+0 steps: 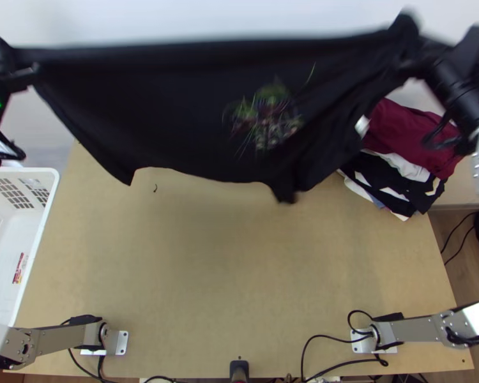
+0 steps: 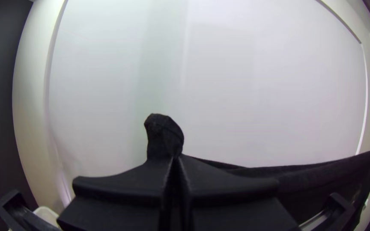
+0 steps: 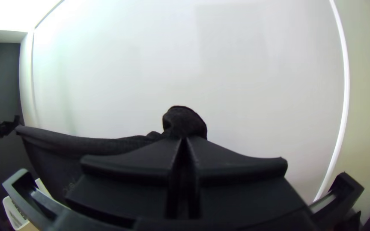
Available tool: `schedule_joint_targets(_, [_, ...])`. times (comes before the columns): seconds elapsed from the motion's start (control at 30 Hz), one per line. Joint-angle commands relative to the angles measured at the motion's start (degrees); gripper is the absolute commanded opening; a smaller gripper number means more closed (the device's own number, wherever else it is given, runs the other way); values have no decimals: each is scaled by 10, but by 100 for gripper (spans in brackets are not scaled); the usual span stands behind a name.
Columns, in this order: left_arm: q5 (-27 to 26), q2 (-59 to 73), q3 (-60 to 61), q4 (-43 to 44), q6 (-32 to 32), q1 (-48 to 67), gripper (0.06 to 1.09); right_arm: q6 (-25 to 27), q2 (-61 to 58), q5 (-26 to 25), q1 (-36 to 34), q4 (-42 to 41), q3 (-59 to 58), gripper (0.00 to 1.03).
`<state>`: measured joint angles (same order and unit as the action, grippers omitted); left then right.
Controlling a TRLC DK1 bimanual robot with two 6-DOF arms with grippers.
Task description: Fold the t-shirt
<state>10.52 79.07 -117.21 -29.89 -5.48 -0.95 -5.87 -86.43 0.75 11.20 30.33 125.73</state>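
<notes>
Hanging between the two grippers, a black t-shirt (image 1: 175, 121) is held up by its ends above the far part of a light wooden table (image 1: 252, 255). One end is clenched in the left gripper (image 1: 30, 71); the other, to the robot's right, is clenched in the right gripper (image 1: 410, 48). In each wrist view, a small bunch of cloth is seen poking up beyond the closed fingertips. The upper edge is stretched between the grippers, with a printed design (image 1: 265, 118) below it. Nearer the arm bases than the left gripper, a white basket (image 1: 53, 191) is seen; nearer than the right, a stack of cloths topped by a dark red one (image 1: 402, 131).
</notes>
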Motion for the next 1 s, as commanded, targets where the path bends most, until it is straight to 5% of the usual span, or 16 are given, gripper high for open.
schedule_joint_targets(0.0, [36,4,-27,59,32,6,10,14,-33,-27,-30,-75,36,3])
schedule_joint_targets(0.13, [53,28,-72,71,37,13,10,32,-43,-36,-32,-146,43,3])
schedule_joint_targets(0.3, [72,-6,-77,55,32,16,10,47,12,-34,-23,-127,36,3])
schedule_joint_targets(0.97, [75,-324,25,-181,-34,10,10,60,379,-22,6,229,-98,3])
